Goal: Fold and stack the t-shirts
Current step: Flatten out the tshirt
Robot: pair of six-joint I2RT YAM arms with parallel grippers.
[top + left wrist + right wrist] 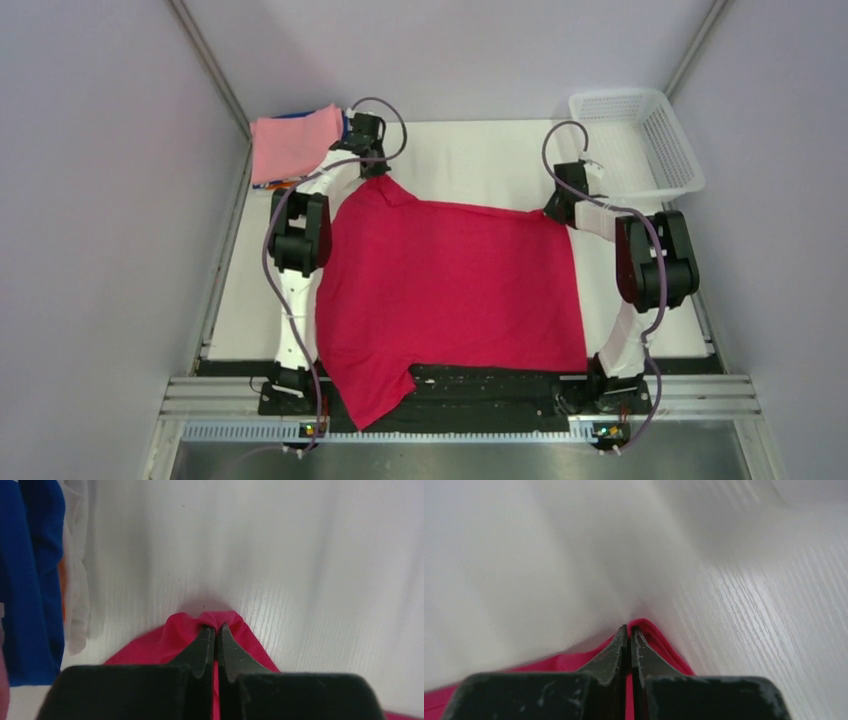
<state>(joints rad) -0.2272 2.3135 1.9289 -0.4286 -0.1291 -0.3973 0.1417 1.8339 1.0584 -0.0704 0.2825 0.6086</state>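
Note:
A crimson-red t-shirt (pixel 450 290) lies spread across the white table, one sleeve hanging over the near rail. My left gripper (pixel 378 172) is shut on its far left corner, and the pinched red cloth (pixel 220 620) shows at the fingertips in the left wrist view. My right gripper (pixel 558 210) is shut on the far right corner, with red cloth (pixel 649 630) pinched at the tips. A light pink folded t-shirt (pixel 295 142) tops a stack at the far left, with blue (pixel 30 580), orange and white folded shirts beneath it.
A white plastic mesh basket (pixel 640 140) stands at the far right corner. Grey walls close in both sides. A black base rail (pixel 480 385) runs along the near edge, partly under the shirt.

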